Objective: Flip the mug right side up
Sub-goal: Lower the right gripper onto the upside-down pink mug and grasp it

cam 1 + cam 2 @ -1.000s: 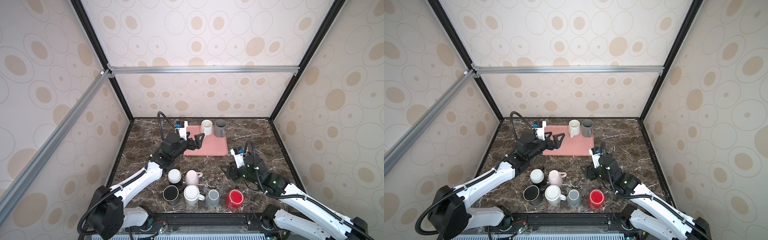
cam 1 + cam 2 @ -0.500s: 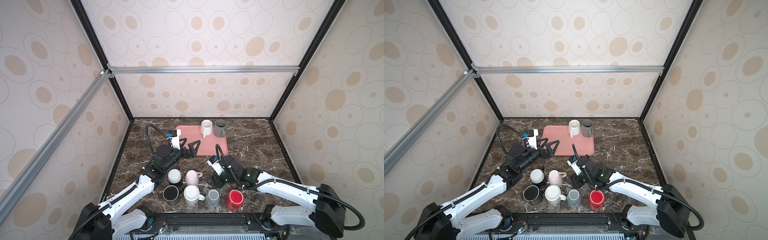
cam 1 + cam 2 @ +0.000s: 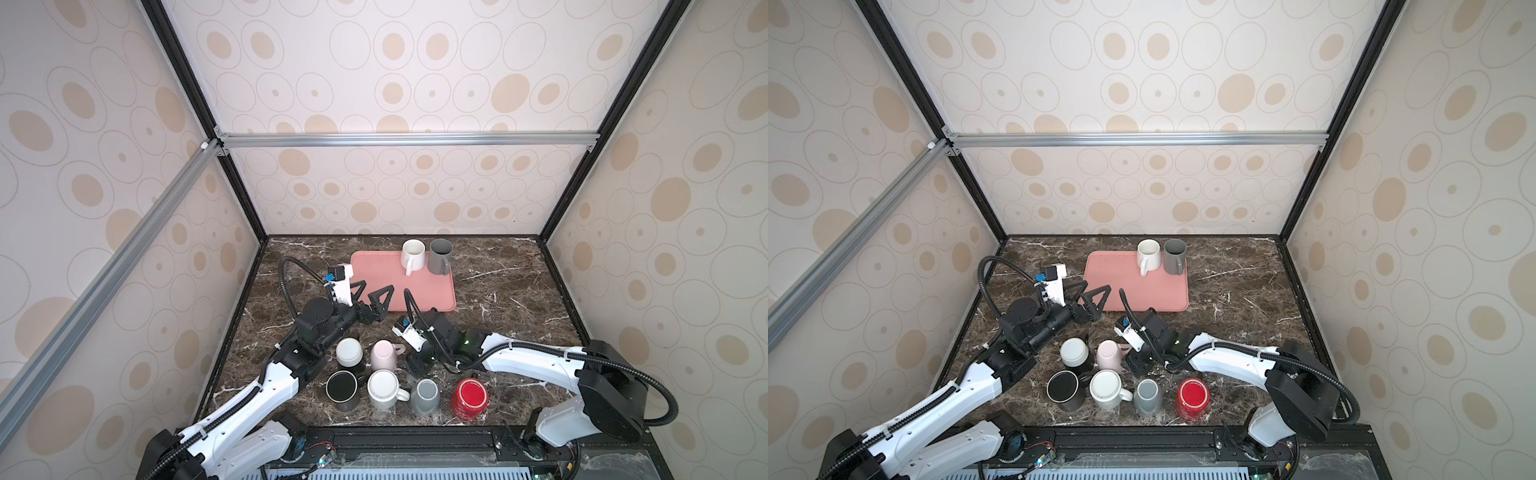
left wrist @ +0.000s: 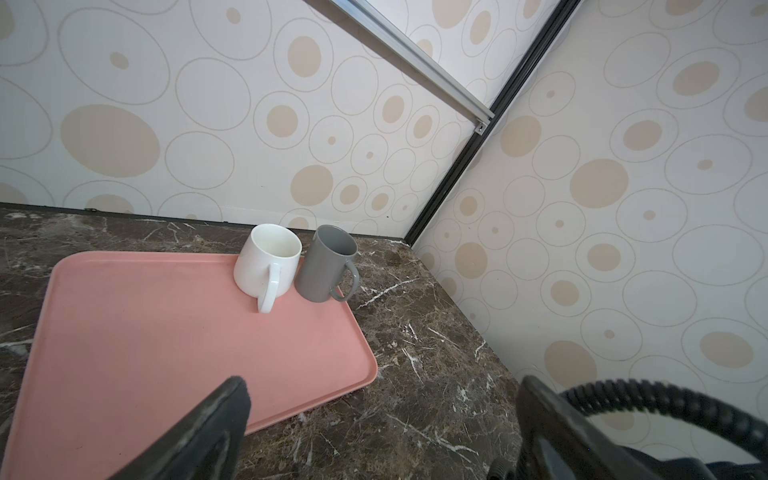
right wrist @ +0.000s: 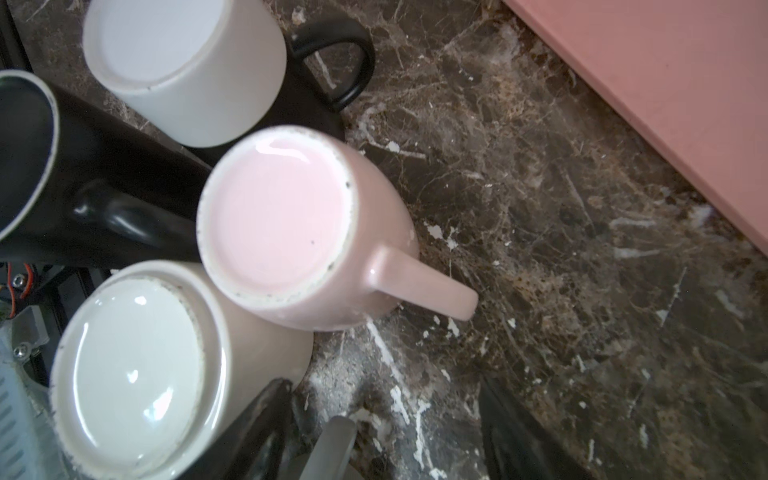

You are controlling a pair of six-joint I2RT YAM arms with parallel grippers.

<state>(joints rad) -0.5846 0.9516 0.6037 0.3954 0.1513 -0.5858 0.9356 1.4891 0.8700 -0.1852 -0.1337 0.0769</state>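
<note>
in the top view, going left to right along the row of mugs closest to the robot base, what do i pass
black mug → white mug → grey mug → red mug

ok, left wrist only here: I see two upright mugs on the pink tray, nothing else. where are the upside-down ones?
Observer: Clustered near the front of the table, off the tray; the pink mug stands bottom up.
Operator: right gripper?
Observer: The right gripper hangs open near the pink mug's handle, holding nothing.
Operator: handle blocked?
Observer: No. It points over bare table, away from the neighbouring white mug.
</note>
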